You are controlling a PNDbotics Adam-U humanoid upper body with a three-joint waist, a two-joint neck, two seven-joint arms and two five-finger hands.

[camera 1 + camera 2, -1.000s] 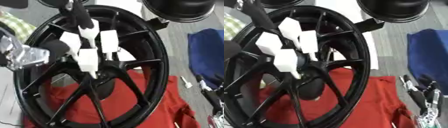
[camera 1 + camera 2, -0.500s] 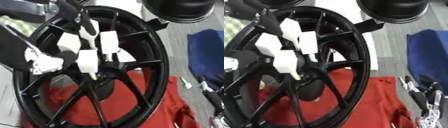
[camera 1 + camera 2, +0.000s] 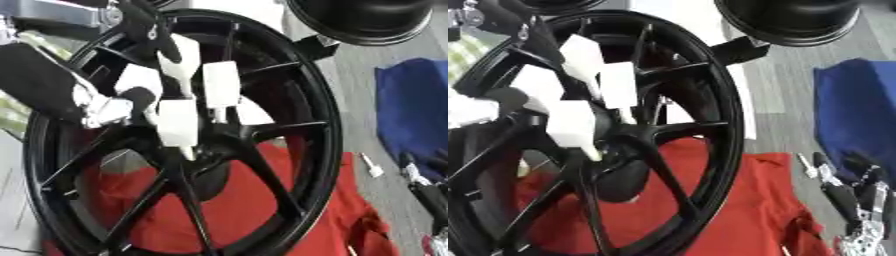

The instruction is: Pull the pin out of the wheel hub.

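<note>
Since the earlier frames, the left hand [image 3: 131, 102] has been shifted and lowered a little, and its dark fingers [image 3: 178, 121] are still held near the centre of the wheel.

The large black spoked alloy wheel hub [image 3: 302, 150] is laid flat and fills most of both views. Beneath and behind it a red cloth [image 3: 254, 210] is spread over the grey floor [image 3: 785, 95]. A dark blue cloth [image 3: 857, 107] is seen well apart to the right, and a round black dome-shaped object [image 3: 363, 20] is set at the top, just beyond the wheel's rim.

The left hand's fingers are held mostly straight and pointed down toward the hub centre [image 3: 210, 145], where the spokes meet. Whether anything is pinched between them cannot be told. Four white block-headed pins are shown standing around the hub centre.

The right hand [image 3: 859, 200] is seen low at the right edge, resting idle near the red cloth, its dark and silver fingers pointed upward and relaxed. A small white object [image 3: 371, 166] lies on the floor just beside the cloth's right edge.
</note>
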